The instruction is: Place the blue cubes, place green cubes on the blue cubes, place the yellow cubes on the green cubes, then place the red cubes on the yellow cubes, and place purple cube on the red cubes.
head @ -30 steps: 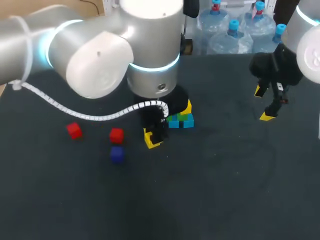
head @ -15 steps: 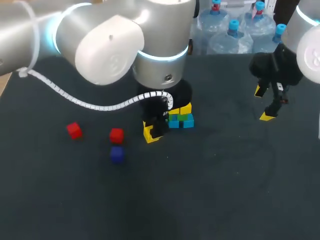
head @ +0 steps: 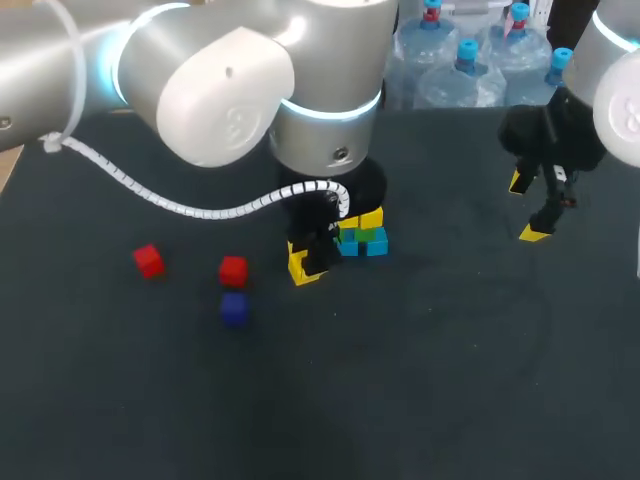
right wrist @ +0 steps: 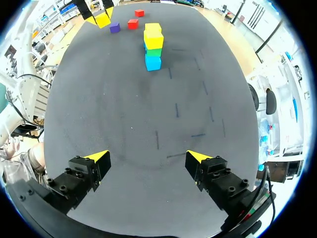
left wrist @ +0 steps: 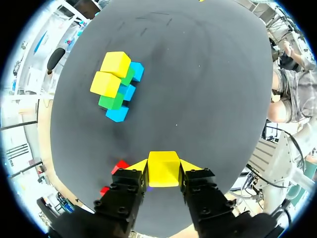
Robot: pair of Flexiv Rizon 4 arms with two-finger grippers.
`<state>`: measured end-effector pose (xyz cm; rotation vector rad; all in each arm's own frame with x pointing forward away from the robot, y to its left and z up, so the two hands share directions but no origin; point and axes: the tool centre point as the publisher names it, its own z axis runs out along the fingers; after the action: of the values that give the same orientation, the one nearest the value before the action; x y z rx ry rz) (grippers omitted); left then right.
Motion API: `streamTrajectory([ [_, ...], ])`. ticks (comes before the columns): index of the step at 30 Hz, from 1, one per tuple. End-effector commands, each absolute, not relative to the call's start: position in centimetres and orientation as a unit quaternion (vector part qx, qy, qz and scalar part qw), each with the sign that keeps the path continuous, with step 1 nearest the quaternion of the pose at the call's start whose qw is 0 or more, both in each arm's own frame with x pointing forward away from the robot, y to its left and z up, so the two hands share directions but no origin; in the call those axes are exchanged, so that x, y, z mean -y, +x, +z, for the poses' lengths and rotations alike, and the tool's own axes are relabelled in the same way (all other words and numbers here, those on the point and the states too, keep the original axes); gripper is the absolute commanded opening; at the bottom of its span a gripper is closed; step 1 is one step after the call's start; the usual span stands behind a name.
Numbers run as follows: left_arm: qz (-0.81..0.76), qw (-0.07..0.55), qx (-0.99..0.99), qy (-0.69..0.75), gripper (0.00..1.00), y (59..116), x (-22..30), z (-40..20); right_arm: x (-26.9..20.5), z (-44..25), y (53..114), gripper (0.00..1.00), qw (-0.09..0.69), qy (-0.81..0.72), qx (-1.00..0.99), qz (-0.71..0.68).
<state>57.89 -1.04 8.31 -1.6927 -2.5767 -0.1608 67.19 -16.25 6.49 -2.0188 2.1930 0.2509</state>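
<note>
Just beside the stack, the left gripper is clamped on a yellow cube. Well away, the right gripper hangs with fingers apart. Best play: lift clear, line up square with the stack's yellow layer, lower gently, no nudging.

Table open right of cube stack, loose cubes left

No legible text — no labels, no numbers

Dark grey matte table, faint pale scuff marks across its surface, evenly and softly lit
</note>
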Motion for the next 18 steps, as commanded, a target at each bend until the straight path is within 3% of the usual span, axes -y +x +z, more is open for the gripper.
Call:
streamTrajectory([
  [1, -0.053, 0.03, 0.834, -0.549, 0.0, 58.1, 1.1, 8.3, 16.3, 6.4, 67.3, 1.0, 0.075, -0.673, -0.731, 0.085],
  [18, -0.123, 0.0, 0.832, -0.541, 0.0, 63.0, -2.6, 12.7, 16.3, 6.4, 67.3, 1.0, 0.075, -0.673, -0.731, 0.085],
])
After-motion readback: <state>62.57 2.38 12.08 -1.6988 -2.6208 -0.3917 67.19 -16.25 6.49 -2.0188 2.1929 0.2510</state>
